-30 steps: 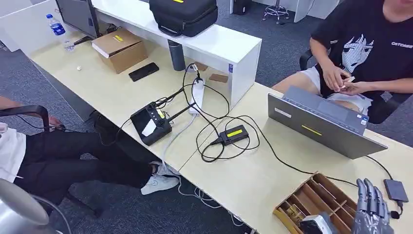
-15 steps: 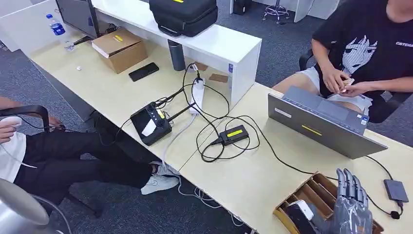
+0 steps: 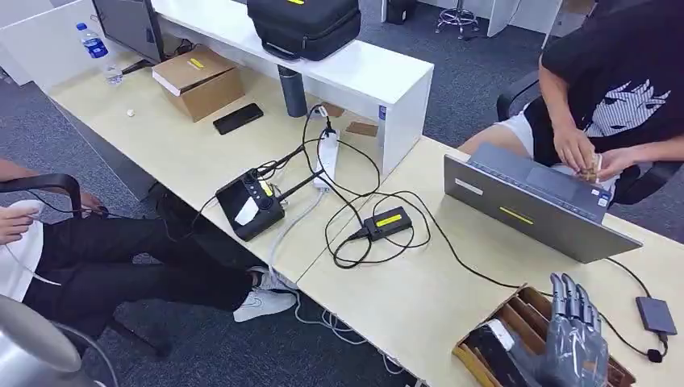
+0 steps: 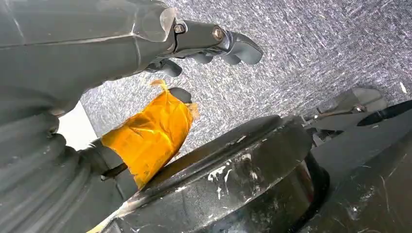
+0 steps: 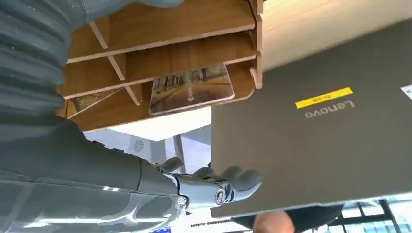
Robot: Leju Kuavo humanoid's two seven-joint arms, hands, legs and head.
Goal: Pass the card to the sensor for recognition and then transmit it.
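The right robot hand (image 3: pixel 574 339) hovers over the wooden tray (image 3: pixel 516 322) on the bench (image 3: pixel 419 298), fingers straight and apart, holding nothing, a card (image 5: pixel 190 90) in one slot.

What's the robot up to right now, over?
Right robot hand open, hovering over wooden tray. Card lies in a tray slot, not gripped. Left robot hand holds nothing. Laptop close beside tray.

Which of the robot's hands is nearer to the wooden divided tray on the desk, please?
The right hand is nearer, hovering directly over the wooden tray. The left hand hangs over the grey carpet, away from the desk.
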